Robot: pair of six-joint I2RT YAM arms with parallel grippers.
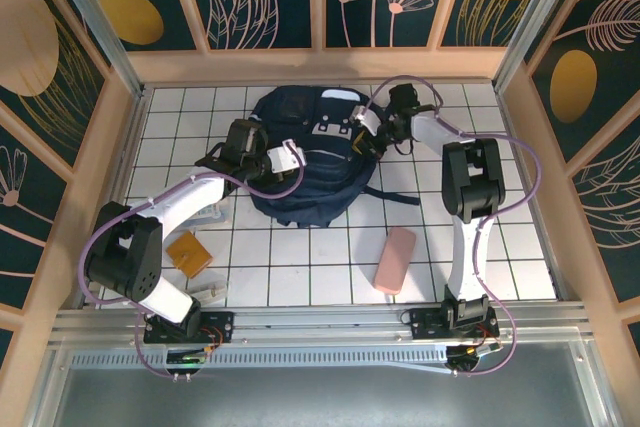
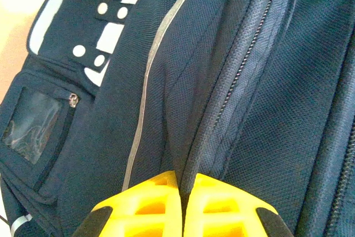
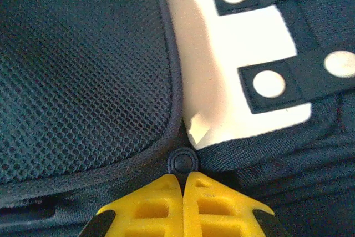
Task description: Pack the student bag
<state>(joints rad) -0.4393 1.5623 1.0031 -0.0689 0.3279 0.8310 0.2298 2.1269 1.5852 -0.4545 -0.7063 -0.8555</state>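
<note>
1. Bench [image 1: 300, 257] of white tiles.
2. Student bag [image 1: 300, 187] lies toward its 12 o'clock.
3. Left end effector [image 2: 182, 187] is clenched against the bag's 9 o'clock side.
4. Right end effector [image 3: 183, 177] is clenched too, its tips at a round black stud [image 3: 183, 161].
5. Pink case [image 1: 396, 259] lies at the bag's 5 o'clock.

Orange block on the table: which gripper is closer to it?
Left. The left gripper sits on the left side of the backpack, up from the orange block; the right gripper is at its far right part, farther off.

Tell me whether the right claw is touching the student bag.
Touching. The right wrist view shows the right claw, shut, its yellow tips pressed onto the student bag at a small round black pull.
</note>
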